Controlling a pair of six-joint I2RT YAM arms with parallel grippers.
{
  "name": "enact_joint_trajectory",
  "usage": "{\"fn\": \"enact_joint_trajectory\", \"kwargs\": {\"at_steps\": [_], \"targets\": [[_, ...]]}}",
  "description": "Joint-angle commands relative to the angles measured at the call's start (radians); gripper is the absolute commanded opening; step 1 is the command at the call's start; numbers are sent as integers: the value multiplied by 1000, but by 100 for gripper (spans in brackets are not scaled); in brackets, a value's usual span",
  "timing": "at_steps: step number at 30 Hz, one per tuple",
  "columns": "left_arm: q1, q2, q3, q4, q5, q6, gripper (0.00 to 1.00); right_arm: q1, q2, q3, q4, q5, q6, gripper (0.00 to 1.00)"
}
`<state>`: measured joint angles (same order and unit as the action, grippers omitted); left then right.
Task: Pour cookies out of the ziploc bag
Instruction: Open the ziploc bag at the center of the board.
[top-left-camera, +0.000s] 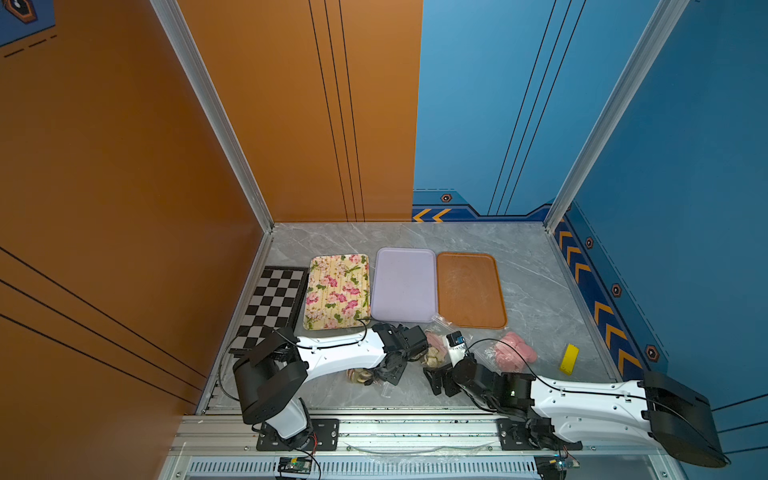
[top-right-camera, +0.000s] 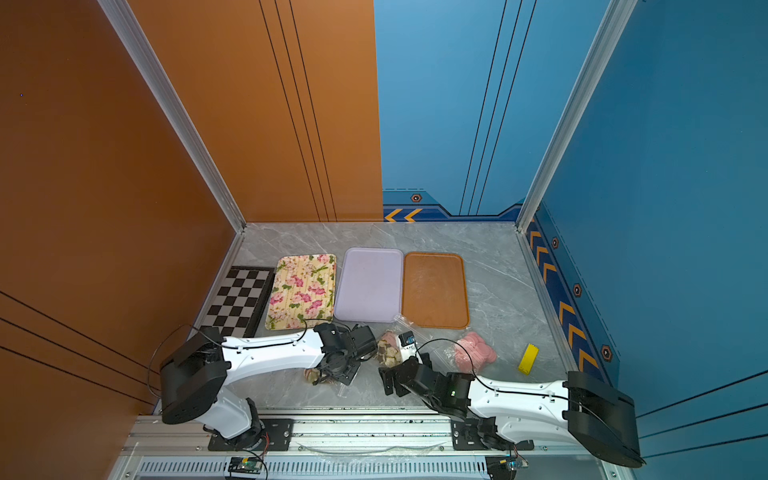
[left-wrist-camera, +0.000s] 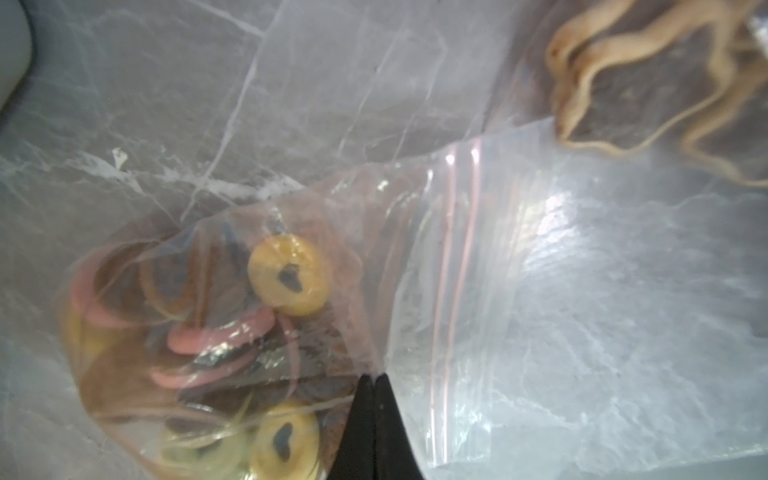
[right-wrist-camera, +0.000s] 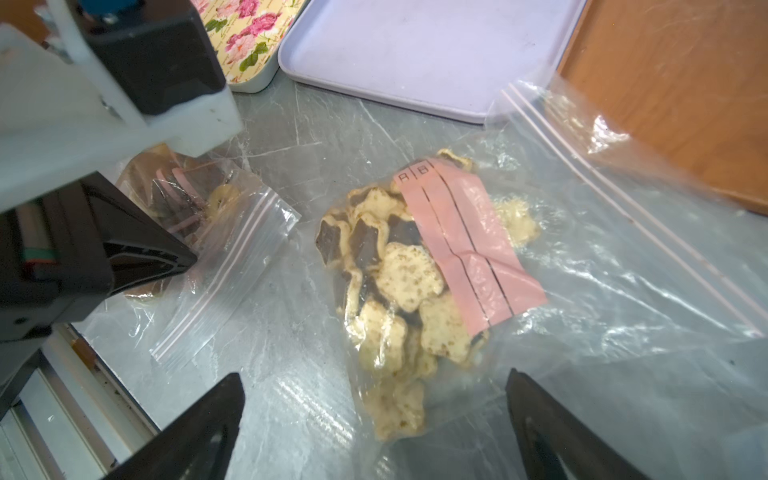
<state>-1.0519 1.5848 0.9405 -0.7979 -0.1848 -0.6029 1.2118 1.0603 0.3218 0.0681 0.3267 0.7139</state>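
Left wrist view: left gripper (left-wrist-camera: 375, 399) jaws together, pinching the small ziploc bag (left-wrist-camera: 478, 257) beside its zip strip. The round cookies (left-wrist-camera: 289, 274) are inside it, near the tabletop (left-wrist-camera: 166, 104) front edge. The right gripper (right-wrist-camera: 372, 376) has its jaws apart over the flower-cookie bag (right-wrist-camera: 411, 274).

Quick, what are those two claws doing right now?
Left gripper: closed, pinching the small ziploc bag of round cookies.
Right gripper: open, holding nothing.

Lab cell: aluminium frame (top-left-camera: 210, 104), printed walls (top-left-camera: 498, 104)
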Motion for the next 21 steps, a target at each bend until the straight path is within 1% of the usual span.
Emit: {"fn": "enact_joint_trajectory", "kwargs": {"at_steps": [1, 5, 11, 13, 17, 21], "targets": [[10, -71, -24, -8, -7, -21, 0, 3, 6, 20, -13, 11, -14, 100], [11, -207, -76, 18, -12, -54, 0, 6, 42, 22, 30, -13, -20, 100], [58, -431, -236, 160, 112, -84, 0, 9, 131, 29, 183, -66, -30, 100], [70, -492, -271, 165, 117, -94, 0, 10, 170, 44, 219, -77, -38, 100], [97, -605, -326, 185, 150, -107, 0, 14, 293, 94, 295, -106, -60, 100], [130, -693, -355, 192, 169, -112, 0, 17, 449, 188, 368, -165, -79, 100]]}}
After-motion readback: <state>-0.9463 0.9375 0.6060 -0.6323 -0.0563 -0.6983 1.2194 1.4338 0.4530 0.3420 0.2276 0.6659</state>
